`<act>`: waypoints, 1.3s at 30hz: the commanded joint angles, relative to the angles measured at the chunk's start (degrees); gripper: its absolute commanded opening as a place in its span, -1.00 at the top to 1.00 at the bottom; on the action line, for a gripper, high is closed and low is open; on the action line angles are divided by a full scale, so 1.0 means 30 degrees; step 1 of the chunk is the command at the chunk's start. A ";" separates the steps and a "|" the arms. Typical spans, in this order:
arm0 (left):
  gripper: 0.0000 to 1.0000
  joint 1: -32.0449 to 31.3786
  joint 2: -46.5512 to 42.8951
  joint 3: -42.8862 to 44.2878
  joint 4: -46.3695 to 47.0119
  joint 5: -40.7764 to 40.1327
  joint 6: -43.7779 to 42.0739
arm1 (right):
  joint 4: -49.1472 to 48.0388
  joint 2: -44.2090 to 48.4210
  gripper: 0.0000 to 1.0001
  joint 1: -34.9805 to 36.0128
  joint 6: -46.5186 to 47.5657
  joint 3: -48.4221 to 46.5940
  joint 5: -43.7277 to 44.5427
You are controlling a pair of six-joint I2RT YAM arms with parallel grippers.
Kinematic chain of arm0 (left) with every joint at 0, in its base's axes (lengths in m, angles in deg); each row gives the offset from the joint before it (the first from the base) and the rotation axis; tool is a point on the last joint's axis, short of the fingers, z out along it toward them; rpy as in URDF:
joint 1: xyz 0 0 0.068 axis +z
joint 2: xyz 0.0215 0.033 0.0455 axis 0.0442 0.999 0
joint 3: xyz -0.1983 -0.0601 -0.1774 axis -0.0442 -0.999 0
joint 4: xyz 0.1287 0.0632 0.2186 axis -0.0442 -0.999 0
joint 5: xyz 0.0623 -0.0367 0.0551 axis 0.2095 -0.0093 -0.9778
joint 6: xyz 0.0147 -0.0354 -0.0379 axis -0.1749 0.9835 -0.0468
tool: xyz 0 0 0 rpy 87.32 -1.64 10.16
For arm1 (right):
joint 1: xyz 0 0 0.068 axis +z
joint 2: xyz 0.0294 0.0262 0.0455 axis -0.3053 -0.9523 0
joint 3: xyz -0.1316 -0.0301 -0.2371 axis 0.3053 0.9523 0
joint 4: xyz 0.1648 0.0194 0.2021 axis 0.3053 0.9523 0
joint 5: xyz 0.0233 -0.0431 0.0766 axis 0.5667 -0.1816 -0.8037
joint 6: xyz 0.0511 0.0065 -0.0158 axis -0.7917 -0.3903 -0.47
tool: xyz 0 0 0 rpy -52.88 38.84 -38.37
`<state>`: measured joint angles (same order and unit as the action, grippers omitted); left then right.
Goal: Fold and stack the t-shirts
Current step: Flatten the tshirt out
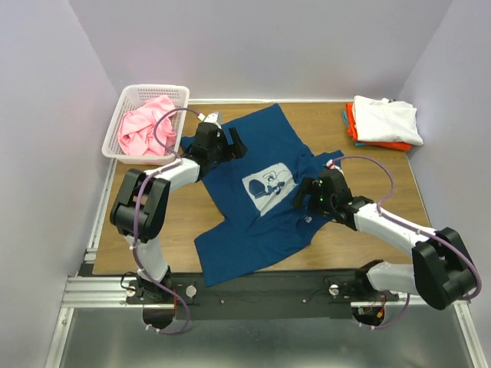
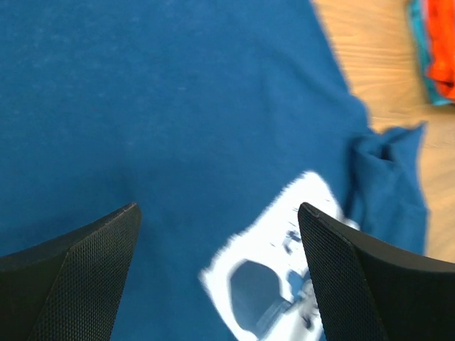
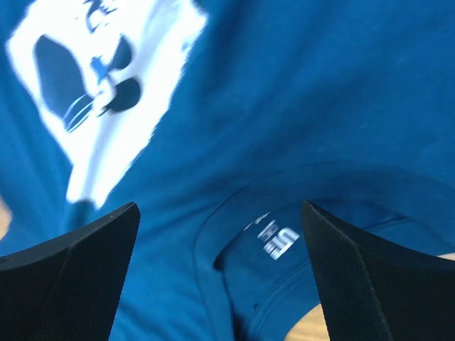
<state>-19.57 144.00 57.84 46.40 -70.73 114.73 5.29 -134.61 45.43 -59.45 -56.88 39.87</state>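
Note:
The navy t-shirt [image 1: 230, 230] lies spread on the wooden table with its pale mouse print [image 1: 268, 184] facing up. My left gripper [image 1: 235, 142] is open above the shirt's far left part. In the left wrist view my gripper [image 2: 218, 207] hovers open over plain blue cloth, with the print [image 2: 284, 270] at the lower right. My right gripper [image 1: 304, 192] is open above the shirt's right side. In the right wrist view my gripper [image 3: 219, 206] is open over the collar and its neck label [image 3: 277, 241]. A pink t-shirt [image 1: 142, 126] lies crumpled in the basket. Neither gripper holds cloth.
A white lattice basket [image 1: 153, 91] stands at the back left. A folded stack sits at the back right, a white t-shirt [image 1: 387, 119] on top of an orange one [image 1: 368, 136] and a teal one [image 1: 346, 116]. Grey walls close in on the left, back and right.

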 commanded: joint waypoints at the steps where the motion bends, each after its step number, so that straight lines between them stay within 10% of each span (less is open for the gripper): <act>1: -0.97 0.0338 0.1433 0.1065 -0.0751 0.1889 -0.0469 | 0.0179 -0.1325 -1.00 -0.0486 -0.0220 -0.0836 0.2307; 21: -0.89 -0.1413 -0.0348 -0.5961 0.2529 0.5289 0.1579 | 0.0267 -1.2633 -1.00 -0.6552 0.1828 -0.9562 0.0698; 32: -0.89 -0.7014 -0.6060 -1.0098 0.2474 0.0839 0.4571 | 0.0443 -1.7617 -1.00 -0.6701 0.4905 -1.7473 -0.0122; 39: -0.97 -0.6899 -0.9431 -0.6469 -0.2328 -0.7476 0.2346 | 0.0531 -1.3585 -1.00 -0.6729 0.5933 -1.6662 -0.0769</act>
<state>-40.99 120.22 32.29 46.09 -75.26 125.40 5.12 -183.55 25.54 -44.35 -108.82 38.23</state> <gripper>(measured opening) 0.982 0.998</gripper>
